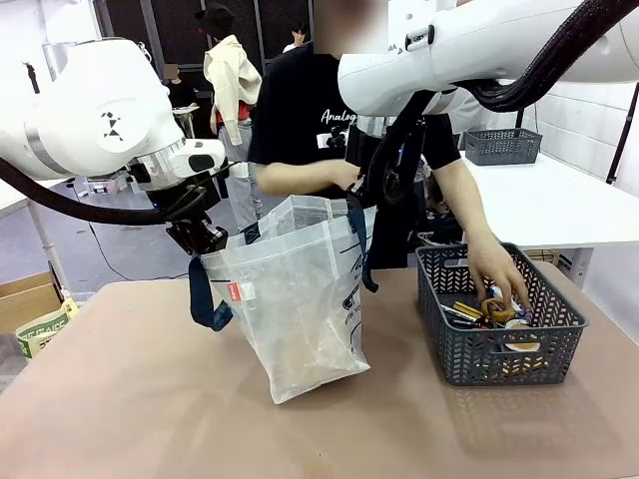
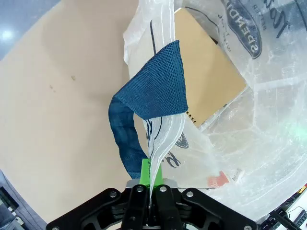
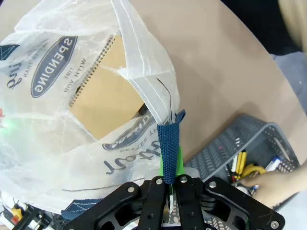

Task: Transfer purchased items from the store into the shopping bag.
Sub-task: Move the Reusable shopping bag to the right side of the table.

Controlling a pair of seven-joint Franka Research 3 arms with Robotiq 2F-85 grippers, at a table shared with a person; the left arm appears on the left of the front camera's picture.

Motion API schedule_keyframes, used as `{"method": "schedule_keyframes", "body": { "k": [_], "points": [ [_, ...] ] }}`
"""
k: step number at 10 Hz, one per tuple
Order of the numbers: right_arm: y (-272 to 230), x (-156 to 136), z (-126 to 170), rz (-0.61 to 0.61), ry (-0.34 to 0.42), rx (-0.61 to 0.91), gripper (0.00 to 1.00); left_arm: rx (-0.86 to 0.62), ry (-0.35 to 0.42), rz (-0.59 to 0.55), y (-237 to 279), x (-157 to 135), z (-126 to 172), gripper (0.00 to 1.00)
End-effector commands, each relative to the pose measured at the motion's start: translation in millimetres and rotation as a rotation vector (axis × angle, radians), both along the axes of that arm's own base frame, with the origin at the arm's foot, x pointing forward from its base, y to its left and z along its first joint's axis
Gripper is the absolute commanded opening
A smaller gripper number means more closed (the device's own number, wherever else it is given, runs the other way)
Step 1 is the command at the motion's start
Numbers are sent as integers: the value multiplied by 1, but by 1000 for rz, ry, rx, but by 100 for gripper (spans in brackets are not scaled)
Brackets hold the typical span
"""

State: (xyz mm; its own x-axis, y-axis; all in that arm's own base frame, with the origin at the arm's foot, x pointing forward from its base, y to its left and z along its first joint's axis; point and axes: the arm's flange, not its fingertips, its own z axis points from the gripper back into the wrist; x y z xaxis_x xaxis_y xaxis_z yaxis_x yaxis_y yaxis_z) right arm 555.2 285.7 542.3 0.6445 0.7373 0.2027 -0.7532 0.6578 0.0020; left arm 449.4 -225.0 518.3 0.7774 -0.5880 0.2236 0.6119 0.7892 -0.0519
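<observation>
Both my grippers are clamped on the shopping bag (image 1: 300, 309), which stands on the table (image 1: 120, 399) with its mouth spread. My left gripper (image 2: 151, 168) pinches the rim beside one navy strap (image 2: 153, 86); my right gripper (image 3: 169, 167) grips the opposite strap (image 3: 168, 141). A tan spiral notebook (image 3: 105, 103) lies inside the bag. Near the bag, the person's hand (image 1: 496, 274) reaches into the grey basket (image 1: 499, 364) among small goods.

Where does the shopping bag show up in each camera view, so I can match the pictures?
Front view: shopping bag, table centre, left of the basket.
Left wrist view: right and top; jaws of the left gripper pinch its rim.
Right wrist view: left and centre; jaws of the right gripper clamp its strap.
Shared landmark: navy logo print.
</observation>
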Motion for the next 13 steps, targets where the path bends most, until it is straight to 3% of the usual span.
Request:
{"method": "schedule_keyframes", "body": {
  "k": [1, 13],
  "points": [
    [-1, 0, 0, -14, 1, 1, 0, 0, 2, -1, 1, 0, 0, 0],
    [-1, 0, 0, -14, 1, 1, 0, 0, 2, -1, 1, 0, 0, 0]
  ]
}}
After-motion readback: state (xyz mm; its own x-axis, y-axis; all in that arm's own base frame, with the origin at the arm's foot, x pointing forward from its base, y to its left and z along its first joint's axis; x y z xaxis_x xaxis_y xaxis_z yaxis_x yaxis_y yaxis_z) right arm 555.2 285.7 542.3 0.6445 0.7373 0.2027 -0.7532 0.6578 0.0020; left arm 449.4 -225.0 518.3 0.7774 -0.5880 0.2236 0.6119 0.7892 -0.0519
